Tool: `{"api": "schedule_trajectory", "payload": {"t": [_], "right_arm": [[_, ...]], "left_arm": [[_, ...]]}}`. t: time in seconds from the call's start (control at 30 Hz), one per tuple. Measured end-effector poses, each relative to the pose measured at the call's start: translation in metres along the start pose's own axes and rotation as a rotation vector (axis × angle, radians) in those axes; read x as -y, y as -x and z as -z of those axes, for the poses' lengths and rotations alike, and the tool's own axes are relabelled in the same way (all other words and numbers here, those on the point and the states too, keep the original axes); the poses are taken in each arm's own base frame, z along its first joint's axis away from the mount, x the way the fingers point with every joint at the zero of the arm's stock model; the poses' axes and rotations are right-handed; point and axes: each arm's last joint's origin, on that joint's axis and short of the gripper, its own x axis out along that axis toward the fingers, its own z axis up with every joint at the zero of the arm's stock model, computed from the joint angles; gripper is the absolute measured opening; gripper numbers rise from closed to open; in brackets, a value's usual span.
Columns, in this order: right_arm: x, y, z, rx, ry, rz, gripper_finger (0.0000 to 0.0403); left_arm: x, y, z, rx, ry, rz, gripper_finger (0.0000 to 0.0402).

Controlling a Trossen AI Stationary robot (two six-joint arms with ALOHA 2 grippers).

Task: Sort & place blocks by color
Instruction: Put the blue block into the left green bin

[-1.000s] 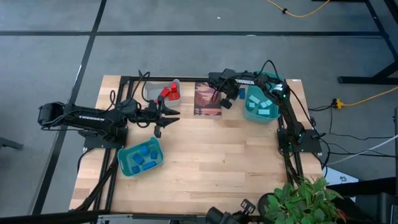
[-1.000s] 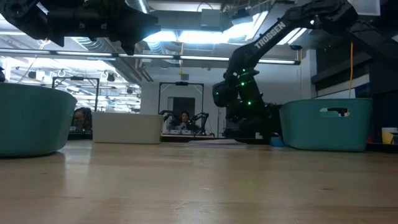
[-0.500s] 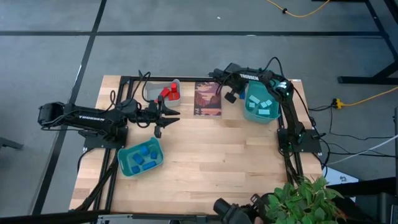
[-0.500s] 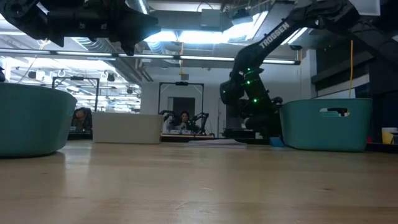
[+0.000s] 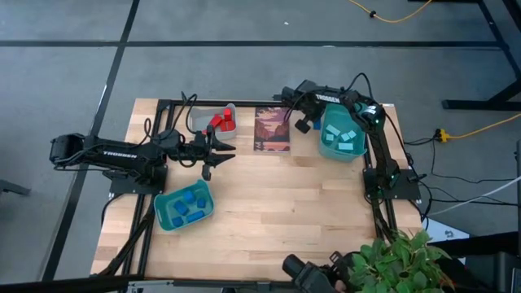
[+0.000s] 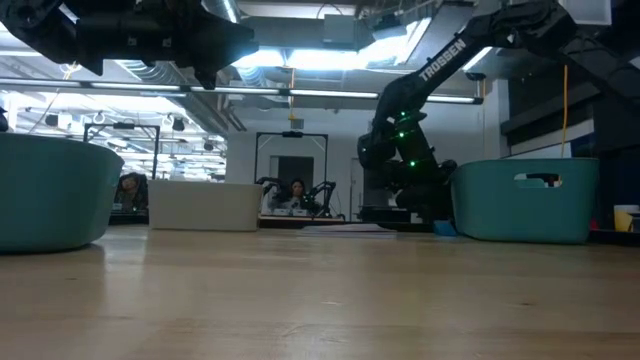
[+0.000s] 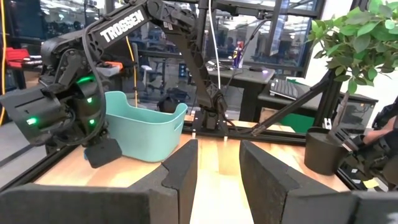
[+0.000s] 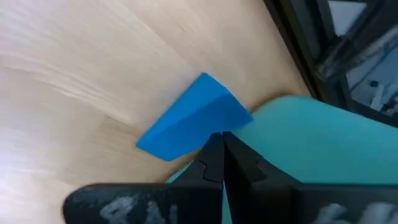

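Where the right gripper (image 5: 303, 124) hangs at the far side of the table (image 5: 285, 203), between the dark picture card (image 5: 273, 129) and the right teal bin (image 5: 340, 140), a single blue block (image 8: 193, 118) lies on the wood just beyond its fingertips and against the bin's outer wall. The right wrist view shows the two dark fingers (image 8: 214, 163) pressed together with nothing between them; the block sits free on the table, and whether the tips touch it cannot be told.

The left gripper (image 5: 218, 150) hovers over the table's left half, just in front of the grey bin (image 5: 213, 120) and behind the left teal bin (image 5: 184, 207). Its fingers (image 7: 186, 171) stand partly apart with bare air between them, holding nothing.

Counted from above: two teal bins, one grey bin, one picture card. The right teal bin holds about four light cyan blocks (image 5: 344, 140); the left teal bin holds about five dark blue blocks (image 5: 187, 203); the grey bin holds roughly three red blocks (image 5: 222, 120), their edges too close to separate surely. One blue block remains loose on the table.
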Motion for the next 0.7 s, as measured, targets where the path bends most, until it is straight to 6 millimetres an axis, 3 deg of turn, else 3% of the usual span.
{"api": "schedule_trajectory", "payload": {"t": [0.37,0.47,0.7], "right_arm": [[-0.003,0.0,-0.003,0.017,-0.047,-0.082,0.0],[-0.007,-0.003,-0.004,0.031,-0.067,-0.163,0.0],[-0.019,-0.008,0.0,0.019,-0.039,-0.158,0.0]], "left_arm": [[0.0,0.0,0.001,-0.01,0.007,-0.001,0.0111],[0.0,0.0,0.001,-0.016,0.008,-0.002,0.0111],[0.001,0.0,0.005,-0.046,0.012,0.009,0.0111]]}}
